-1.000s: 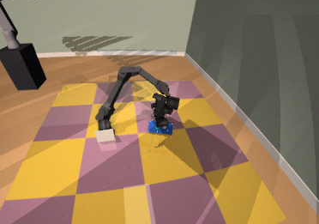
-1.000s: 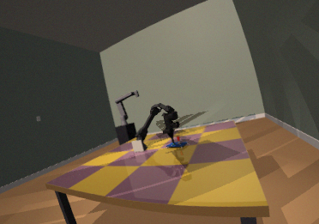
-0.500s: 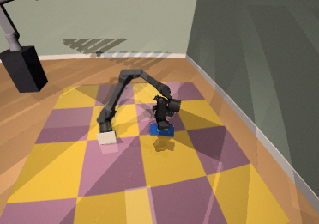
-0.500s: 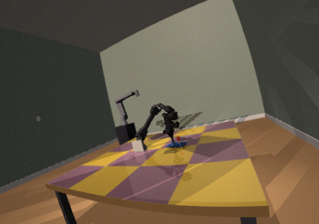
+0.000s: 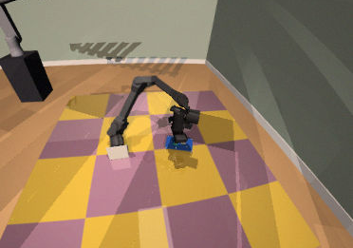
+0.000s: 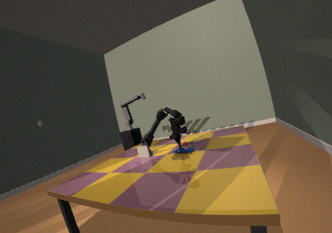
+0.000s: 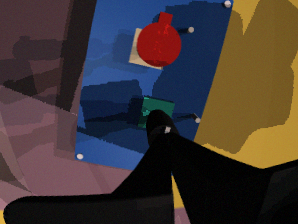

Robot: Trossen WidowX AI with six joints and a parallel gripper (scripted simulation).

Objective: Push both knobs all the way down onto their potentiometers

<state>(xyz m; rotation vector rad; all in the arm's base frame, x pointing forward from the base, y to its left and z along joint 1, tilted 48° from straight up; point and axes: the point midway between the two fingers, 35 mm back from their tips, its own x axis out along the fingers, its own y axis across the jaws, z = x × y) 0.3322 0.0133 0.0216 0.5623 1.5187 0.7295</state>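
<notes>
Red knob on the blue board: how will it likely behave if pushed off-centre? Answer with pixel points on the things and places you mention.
The red knob (image 7: 159, 46) (image 6: 186, 144) probably tips: its round cap overhangs the pale block (image 7: 135, 54) beneath. Likely stiff, since its outline looks crisp and unbent. A push on its side tab might turn it.

The table (image 5: 120, 191) (image 6: 147, 193) has big yellow and purple squares, and a blue board (image 5: 190, 146) (image 6: 189, 151) (image 7: 107, 145) stands on it.

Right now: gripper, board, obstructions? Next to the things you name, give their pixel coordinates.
Gripper (image 7: 165, 140) shut, over green potentiometer (image 7: 159, 103). Blue board (image 5: 170, 146) (image 6: 191, 150) (image 7: 107, 70) on table; red knob (image 7: 159, 44) (image 6: 186, 144) uncovered. Fingers block view of any knob on green.
</notes>
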